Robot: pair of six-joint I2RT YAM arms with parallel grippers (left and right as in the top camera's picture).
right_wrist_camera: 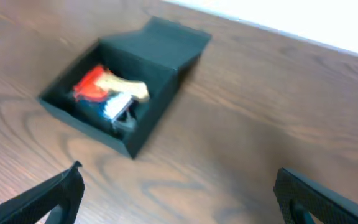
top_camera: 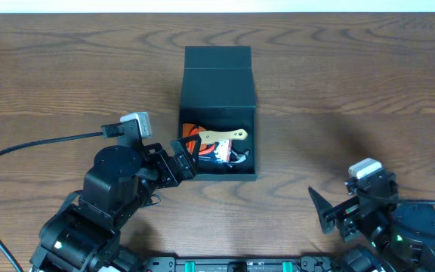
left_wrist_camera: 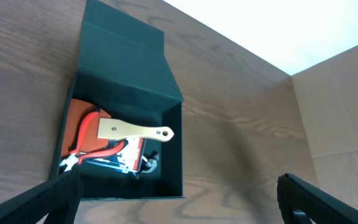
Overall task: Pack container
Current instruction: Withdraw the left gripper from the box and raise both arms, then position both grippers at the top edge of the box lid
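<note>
Basically the container [top_camera: 225, 176] has its lid [top_camera: 217, 75] flipped back so tools [top_camera: 225, 136] can drop in, left hand [top_camera: 183, 157] spread empty by its rim, right hand [top_camera: 329, 214] spread empty, well apart.

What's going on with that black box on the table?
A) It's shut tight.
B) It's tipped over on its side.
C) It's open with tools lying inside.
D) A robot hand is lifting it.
C: the container has its lid flipped back, and a tan-handled tool lies inside.
</note>
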